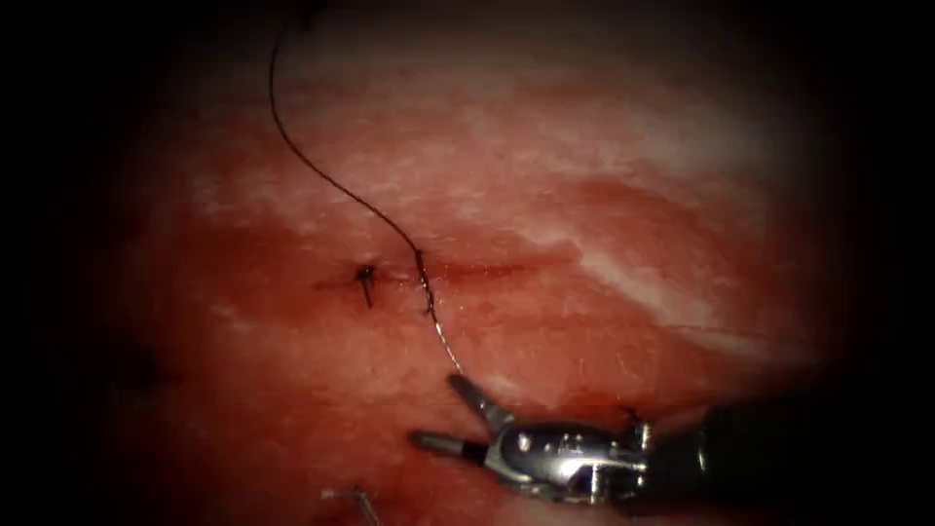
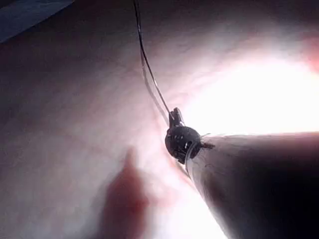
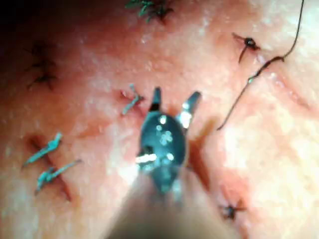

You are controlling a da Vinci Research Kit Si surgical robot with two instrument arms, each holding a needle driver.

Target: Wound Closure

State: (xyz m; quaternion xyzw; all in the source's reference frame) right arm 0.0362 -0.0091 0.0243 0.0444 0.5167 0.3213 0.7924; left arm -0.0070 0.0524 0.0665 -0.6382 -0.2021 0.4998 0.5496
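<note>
Red-stained pork tissue bears one dark knotted stitch on its horizontal cut. Beside it, black thread enters, its thin tail end emerging below. The right tool gapes empty; the left tool grips thread. More closure remains.

A surgical training bench in a laboratory is indicated. A slab of pork tissue with fat streaks is lit by a narrow endoscope light, its edges lost in darkness. A short cut is crossed by dark thread, and a tied knot is seen to its left. Several more knots and cut thread ends are scattered over the surface. A polished steel wristed tool is seen just above the tissue
</note>
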